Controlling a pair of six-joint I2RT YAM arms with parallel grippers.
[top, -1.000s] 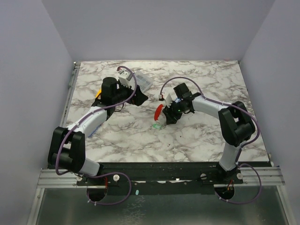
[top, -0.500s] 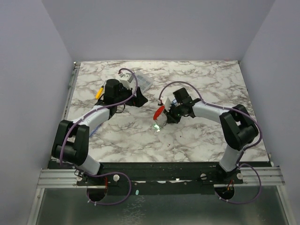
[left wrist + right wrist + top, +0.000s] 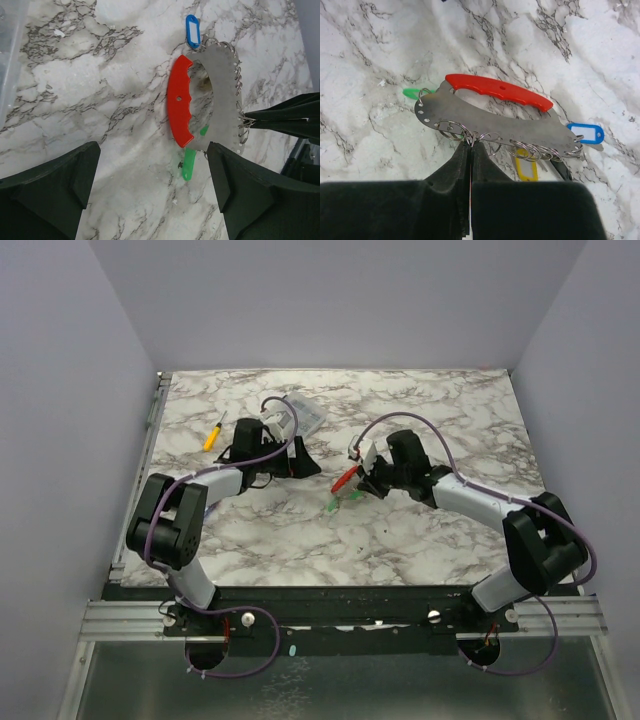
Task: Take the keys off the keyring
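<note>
The keyring is a silvery crescent plate (image 3: 495,122) with a red handle (image 3: 500,92) and several split rings (image 3: 450,131) along its edge. Key tags hang from it: green (image 3: 412,93), blue (image 3: 585,133) and yellow (image 3: 527,170). My right gripper (image 3: 471,145) is shut on one ring at the plate's edge. In the top view the red handle (image 3: 345,478) and the green tag (image 3: 345,500) lie just left of the right gripper (image 3: 368,483). My left gripper (image 3: 155,195) is open and empty, facing the red handle (image 3: 181,102), plate (image 3: 222,95), green tag (image 3: 189,165) and blue tag (image 3: 192,31) from a short distance.
A yellow-handled screwdriver (image 3: 213,433) lies at the far left of the marble table (image 3: 450,410). A clear plastic box (image 3: 300,412) sits behind the left gripper (image 3: 305,462) and shows at the left edge of the left wrist view (image 3: 7,60).
The right arm has swung its elbow outward and turned the keyring from upright to slanted. The left arm has folded lower and shifted right, uncovering the screwdriver.
</note>
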